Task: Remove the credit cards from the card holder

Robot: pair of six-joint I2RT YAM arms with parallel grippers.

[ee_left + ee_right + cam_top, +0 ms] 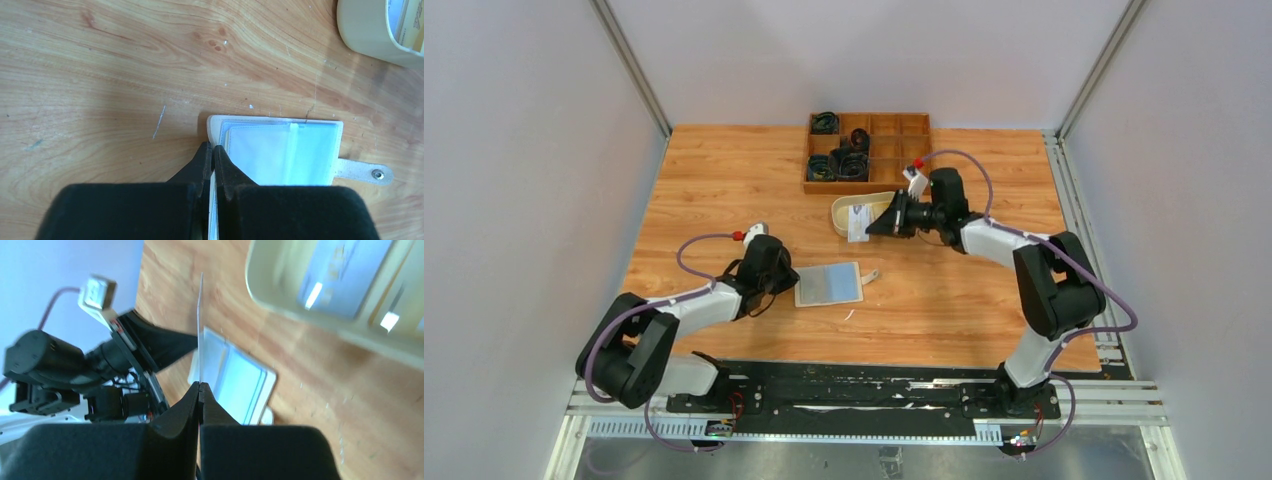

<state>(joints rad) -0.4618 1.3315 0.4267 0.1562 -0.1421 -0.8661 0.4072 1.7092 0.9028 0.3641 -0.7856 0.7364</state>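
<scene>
The beige card holder lies open on the table, pale blue pockets up, closure tab at its right. My left gripper is shut on its left edge; the left wrist view shows the jaws pinching the holder's rim. My right gripper is shut on one credit card, held at the cream oval dish. In the right wrist view that card stands edge-on above my fingertips, with the holder below. More cards lie in the dish.
A wooden compartment tray with black coiled items stands at the back, just behind the dish. The dish also shows at the top right of the left wrist view. Grey walls enclose the table on three sides.
</scene>
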